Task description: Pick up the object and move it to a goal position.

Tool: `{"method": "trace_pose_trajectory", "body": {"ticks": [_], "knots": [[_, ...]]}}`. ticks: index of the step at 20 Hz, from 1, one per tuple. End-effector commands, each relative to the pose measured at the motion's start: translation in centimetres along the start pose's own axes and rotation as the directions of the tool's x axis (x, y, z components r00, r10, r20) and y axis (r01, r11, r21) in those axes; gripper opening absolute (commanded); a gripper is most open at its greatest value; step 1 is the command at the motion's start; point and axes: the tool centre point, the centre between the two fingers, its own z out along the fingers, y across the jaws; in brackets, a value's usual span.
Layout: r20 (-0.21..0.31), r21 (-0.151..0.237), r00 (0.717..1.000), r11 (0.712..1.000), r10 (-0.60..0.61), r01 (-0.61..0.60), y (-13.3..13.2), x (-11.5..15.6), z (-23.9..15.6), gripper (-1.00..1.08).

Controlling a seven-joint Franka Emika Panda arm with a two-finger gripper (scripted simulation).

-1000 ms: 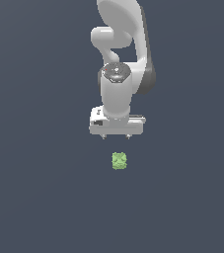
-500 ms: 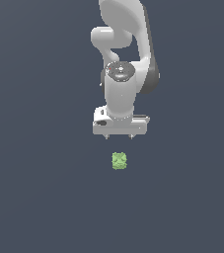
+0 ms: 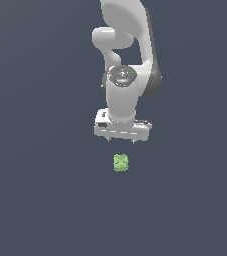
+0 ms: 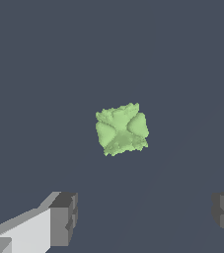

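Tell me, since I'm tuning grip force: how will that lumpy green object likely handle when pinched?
The object looks blocky rather than round, so it probably won't roll. Its bumpy faces may give the fingers uneven contact, so it could twist slightly. It is much smaller than the gripper, so likely light.

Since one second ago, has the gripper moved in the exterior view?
Yes. The gripper has come down slightly toward the green object, which has stayed in place. It hangs above it, jaws open, not touching.
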Motion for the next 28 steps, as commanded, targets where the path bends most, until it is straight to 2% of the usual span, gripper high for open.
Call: {"method": "trace_pose_trajectory", "body": {"ticks": [1,7,14,21,28], "knots": [[0.001,0.000,0.999,0.999,0.053,-0.053,0.0,0.2,0.3,1.00],[0.004,-0.001,0.978,0.978,0.210,-0.210,-0.1,0.7,1.1,1.00],[0.005,-0.004,0.920,0.920,0.393,-0.393,-0.2,1.3,2.0,1.00],[0.003,-0.008,0.828,0.828,0.560,-0.560,-0.3,1.9,3.0,1.00],[-0.002,-0.013,0.707,0.707,0.707,-0.707,-0.4,2.5,3.9,1.00]]}}
